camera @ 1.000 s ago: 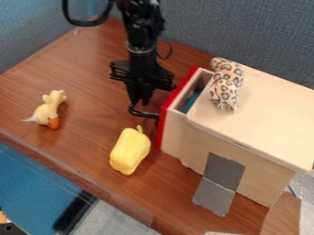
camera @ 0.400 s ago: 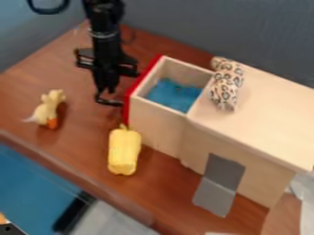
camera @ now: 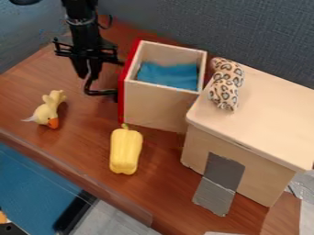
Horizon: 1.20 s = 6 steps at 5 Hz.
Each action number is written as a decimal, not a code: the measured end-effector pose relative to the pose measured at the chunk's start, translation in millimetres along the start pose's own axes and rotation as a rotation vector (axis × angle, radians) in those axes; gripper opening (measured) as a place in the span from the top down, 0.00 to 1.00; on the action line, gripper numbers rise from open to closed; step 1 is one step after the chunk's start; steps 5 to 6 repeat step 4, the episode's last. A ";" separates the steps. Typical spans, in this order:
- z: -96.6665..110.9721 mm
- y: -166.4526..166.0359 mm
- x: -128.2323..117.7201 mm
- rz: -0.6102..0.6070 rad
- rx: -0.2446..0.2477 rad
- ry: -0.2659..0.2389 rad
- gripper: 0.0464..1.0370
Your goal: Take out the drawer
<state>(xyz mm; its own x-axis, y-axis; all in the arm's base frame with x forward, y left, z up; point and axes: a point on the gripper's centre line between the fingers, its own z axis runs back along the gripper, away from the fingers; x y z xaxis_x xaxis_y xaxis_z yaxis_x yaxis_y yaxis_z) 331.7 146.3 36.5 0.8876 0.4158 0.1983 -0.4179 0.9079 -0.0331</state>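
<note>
**Drawer [camera: 153, 105] out at the cabinet's [camera: 255, 119] edge, red front [camera: 126, 87] facing nine o'clock**

From where I'm standing, taking the drawer as the middle of the clock, it sits askew to the cabinet at four o'clock, with blue material [camera: 169, 75] inside. The black gripper [camera: 89, 80] hangs at nine, by a dark curved piece [camera: 101, 93] next to the red front; I can't tell whether it's spread or pressed together. A yellow pepper [camera: 126, 151] lies near seven, and a pale duck-like toy [camera: 47, 111] between eight and nine. At three, a leopard-spotted plush [camera: 226, 85] lies on the cabinet top. Grey tape [camera: 222, 176] runs down toward five.
</note>
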 end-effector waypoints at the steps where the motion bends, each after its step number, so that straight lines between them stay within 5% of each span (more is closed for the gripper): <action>1: 3.4 -3.1 0.3 -0.014 -0.016 -0.005 0.28; 2: 35.4 -11.4 8.3 -0.043 -0.026 -0.083 0.05; 4: 83.2 -13.0 -8.8 -0.067 -0.035 -0.133 0.04; 6: 83.2 -13.0 -8.8 -0.067 -0.035 -0.133 0.04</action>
